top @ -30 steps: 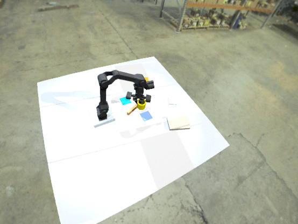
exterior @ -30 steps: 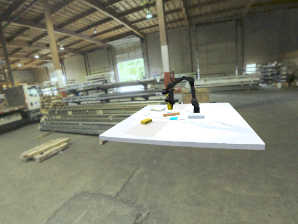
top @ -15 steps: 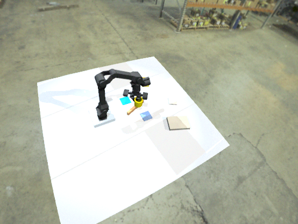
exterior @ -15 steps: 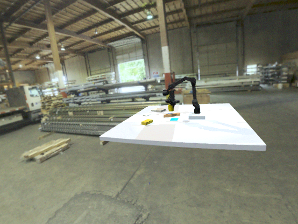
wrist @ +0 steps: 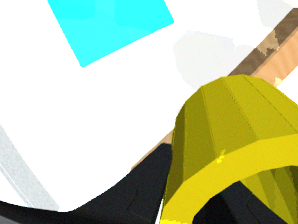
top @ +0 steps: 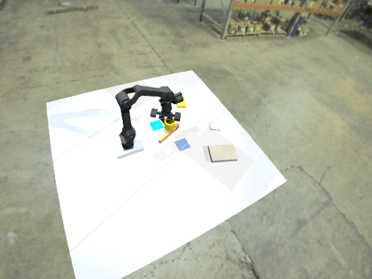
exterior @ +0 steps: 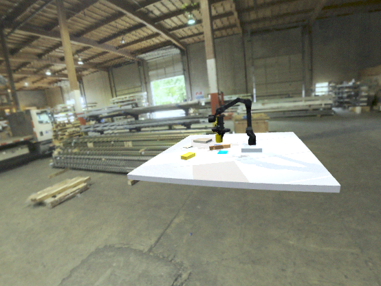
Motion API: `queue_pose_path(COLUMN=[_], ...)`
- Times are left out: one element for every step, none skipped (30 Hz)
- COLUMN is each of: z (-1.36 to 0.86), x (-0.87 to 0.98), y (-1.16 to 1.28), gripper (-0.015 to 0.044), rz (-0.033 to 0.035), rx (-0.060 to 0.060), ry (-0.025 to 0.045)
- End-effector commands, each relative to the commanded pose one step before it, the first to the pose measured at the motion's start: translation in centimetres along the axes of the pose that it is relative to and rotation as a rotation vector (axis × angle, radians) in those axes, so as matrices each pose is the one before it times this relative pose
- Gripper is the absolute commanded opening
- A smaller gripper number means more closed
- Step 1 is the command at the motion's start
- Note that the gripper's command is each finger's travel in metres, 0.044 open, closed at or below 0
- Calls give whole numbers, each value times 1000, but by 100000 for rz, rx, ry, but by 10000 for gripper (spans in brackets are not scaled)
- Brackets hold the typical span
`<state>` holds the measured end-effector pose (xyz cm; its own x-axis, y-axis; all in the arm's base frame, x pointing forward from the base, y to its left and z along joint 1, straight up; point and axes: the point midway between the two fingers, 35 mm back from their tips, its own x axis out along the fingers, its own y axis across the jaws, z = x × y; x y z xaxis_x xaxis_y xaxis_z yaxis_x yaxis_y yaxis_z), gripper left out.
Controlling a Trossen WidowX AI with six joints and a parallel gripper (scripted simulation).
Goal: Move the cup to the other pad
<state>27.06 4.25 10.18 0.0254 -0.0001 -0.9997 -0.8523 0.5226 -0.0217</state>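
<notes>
The yellow cup [top: 169, 126] [exterior: 219, 139] [wrist: 225, 110] is held upright, as far as I can tell, above the table, between the two pads and close to the wooden bar. My gripper [top: 168, 120] [exterior: 219, 133] is shut on the cup's wall, with one finger outside and one inside. The cyan pad [top: 156, 125] [exterior: 223, 152] [wrist: 115, 30] lies bare on the arm's side of the bar. The blue pad [top: 182, 144] lies bare on the other side. No marbles can be made out in the cup, whose inside is mostly hidden, or on the table.
A wooden bar [top: 164, 137] [exterior: 220, 147] [wrist: 287, 60] lies between the pads, below and beside the cup. A yellow block [top: 181, 104] [exterior: 188, 156] lies beyond the cyan pad. A large tan slab [top: 223, 153] [exterior: 202, 140] and a small tan tile [top: 215, 126] lie farther off.
</notes>
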Motion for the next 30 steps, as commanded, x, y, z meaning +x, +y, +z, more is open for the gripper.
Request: queue_pose_path(z=[446, 118, 117, 117, 117, 117, 116, 116, 107, 106, 106, 106, 106, 106, 105, 105, 104, 104, 103, 103, 102, 102, 101, 101, 100, 99, 99, 98, 98, 97], x=[61, -4, -4, -4, -3, -3, -3, -3, -3, -2, -2, -2, -2, -2, -2, -2, -2, -2, -2, -1, -1, -1, -1, -1, -1, 0, 0, 0, 0, 1], y=[1014, 165, 165, 165, 166, 166, 166, 167, 154, 154, 156, 157, 158, 158, 159, 159, 160, 160, 161, 161, 162, 162, 163, 163, 163, 164, 164, 165, 165, 166], gripper=[0, 0, 0, 0, 0, 0, 0, 0, 0, 0, 0, 0, 0, 0, 0, 0, 0, 0, 0, 0, 0, 0, 0, 0, 0, 0, 0, 0, 0, 0], rz=[724, 13, 13, 13, 13, 13, 13, 13, 12, 12, 12, 12, 12, 12, 13, 13, 13, 13, 13, 13, 13, 13, 13, 13, 13, 13, 13, 13, 13, 13], rx=[573, 0, 0, 0, 0, 0, 0, 0, 0, 0, 0, 0, 0, 0, 0, 0, 0, 0, 0, 0, 0, 0, 0, 0, 0, 0, 0, 0, 0, 0], ry=[33, -10, -10, -10, -10, -10, -10, -10, -9, -9, -9, -9, -9, -9, -9, -9, -9, -9, -9, -9, -9, -8, -8, -8, -8, -8, -8, -8, -8, -8])
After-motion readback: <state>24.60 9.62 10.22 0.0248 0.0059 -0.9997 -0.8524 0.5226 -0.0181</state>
